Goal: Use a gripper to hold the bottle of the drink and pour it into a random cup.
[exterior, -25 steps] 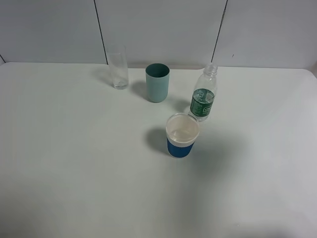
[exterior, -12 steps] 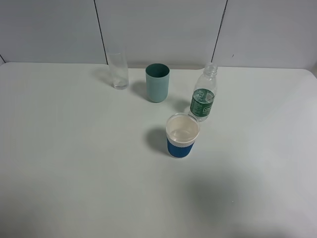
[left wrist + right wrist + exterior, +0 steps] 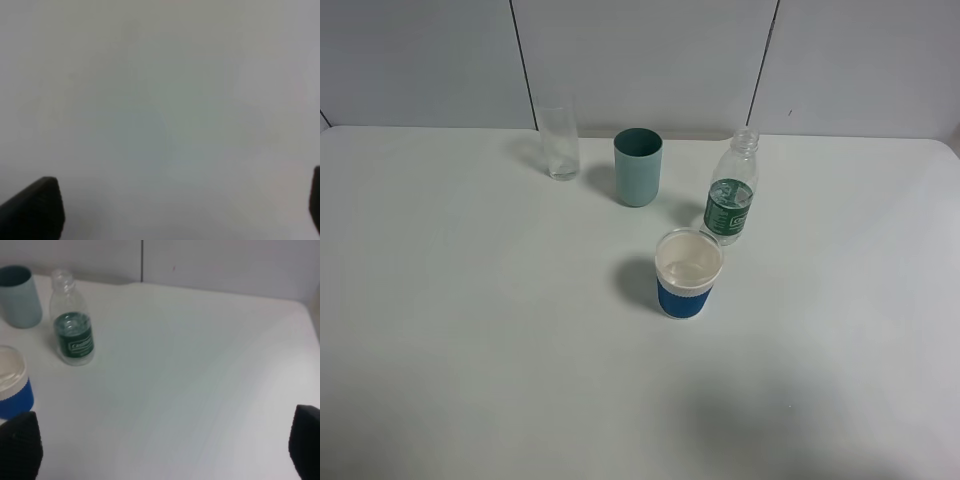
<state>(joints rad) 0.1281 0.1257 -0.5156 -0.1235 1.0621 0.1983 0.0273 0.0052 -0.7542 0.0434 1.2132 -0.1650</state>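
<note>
The bottle of the drink (image 3: 731, 195) stands upright, without a cap, right of the table's middle. Just in front of it, to the left, is the white cup (image 3: 688, 275) with its blue band. Neither gripper shows in the exterior high view. My right gripper (image 3: 164, 440) is open, its black fingertips (image 3: 20, 445) wide apart with nothing between them. It sits well short of the bottle (image 3: 74, 330) and the cup (image 3: 12, 380), both ahead of one finger. My left gripper (image 3: 180, 200) is open over bare white table, with no object near it.
A teal-green tumbler (image 3: 638, 167) stands left of the bottle. A tall clear glass (image 3: 559, 143) stands further left, near the back wall. The tumbler (image 3: 20, 297) also shows in the right wrist view. The white table (image 3: 470, 330) spreads wide around them.
The bottle, cup, tumbler and glass have not moved. A faint shadow on the table at the front right has shifted slightly.
</note>
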